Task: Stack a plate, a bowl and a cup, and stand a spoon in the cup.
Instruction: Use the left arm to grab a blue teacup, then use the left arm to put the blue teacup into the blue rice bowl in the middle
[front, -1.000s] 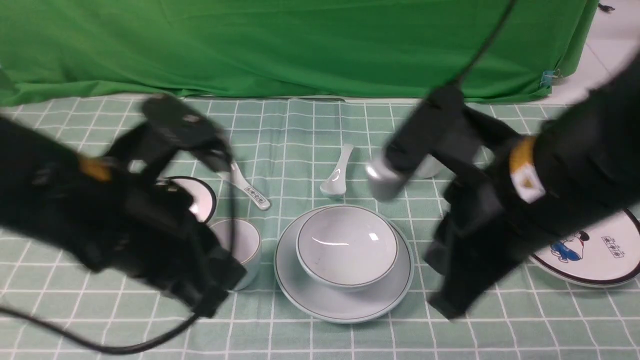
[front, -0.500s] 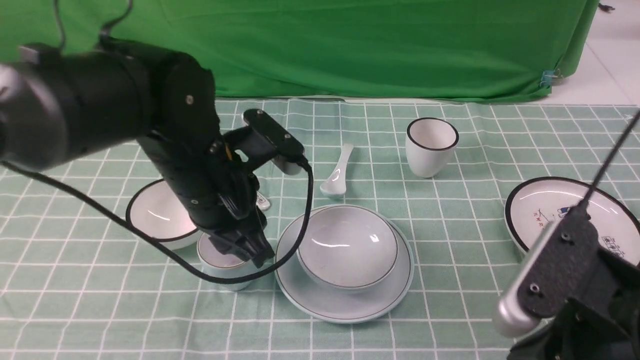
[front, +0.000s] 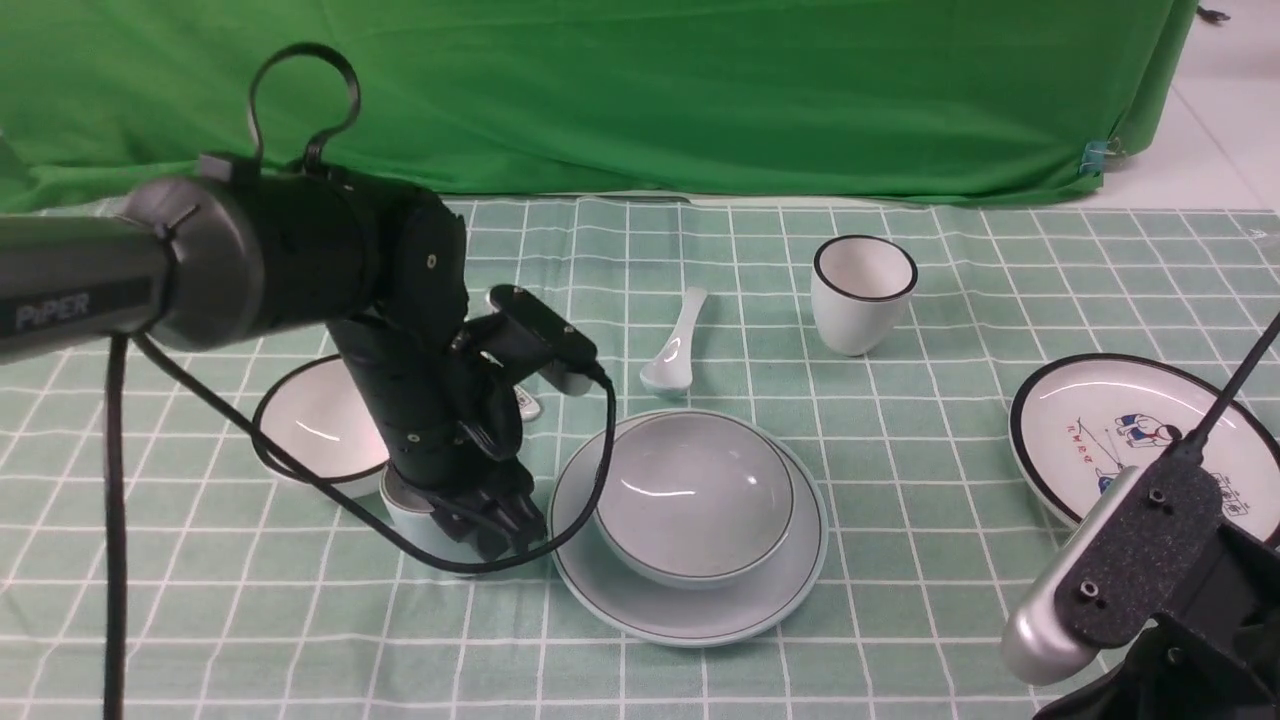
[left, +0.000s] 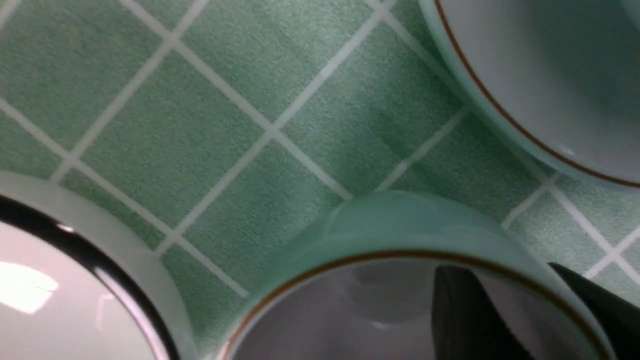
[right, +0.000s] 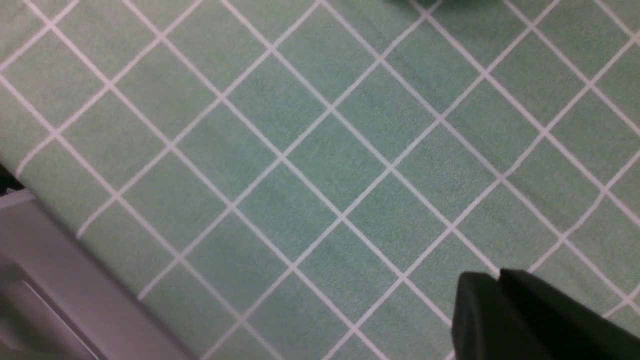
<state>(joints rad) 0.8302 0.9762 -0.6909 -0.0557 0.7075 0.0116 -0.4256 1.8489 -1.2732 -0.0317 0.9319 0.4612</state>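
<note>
My left pincer is down on the cup, and the wrist camera shows one dark finger inside the rim and the other outside the wall. The jaws are only a little apart, and I can't tell whether they are actually pinching the wall. The cup stands upright on the checked tablecloth, right under the pincer. Just to the pincer's right is the plate with the bowl sitting in its middle, close to the cup, though I can't tell if they touch. Beyond the pincer and off to its right, the spoon lies flat on the cloth, well apart from the cup. On the pincer's left, just beside the cup, is the black-rimmed white bowl. My right pincer is held well above the table at the near edge, well clear of all the crockery, with its fingers together, nothing between them and bare cloth beneath.
</note>
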